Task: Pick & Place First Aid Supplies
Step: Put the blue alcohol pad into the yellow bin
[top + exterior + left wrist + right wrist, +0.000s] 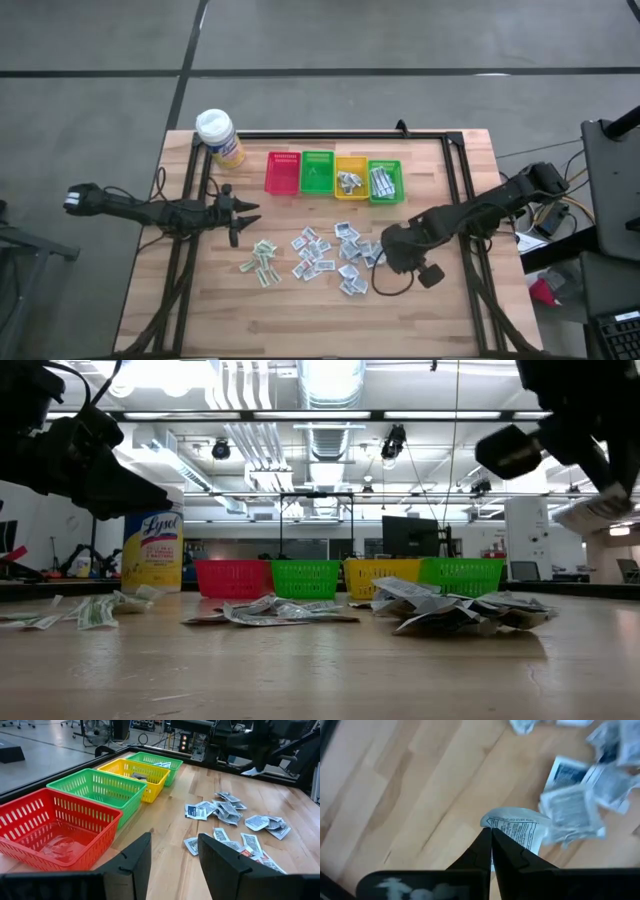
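One white packet (517, 831) is pinched between the tips of the right gripper (491, 837), lifted clear of the wooden table (430, 310), just off the right edge of the scattered packets (318, 255). That pile lies in front of the row of baskets (335, 177), two of which already contain packets. Left of the pile, the left gripper (240, 213) hangs with its fingers parted, holding nothing.
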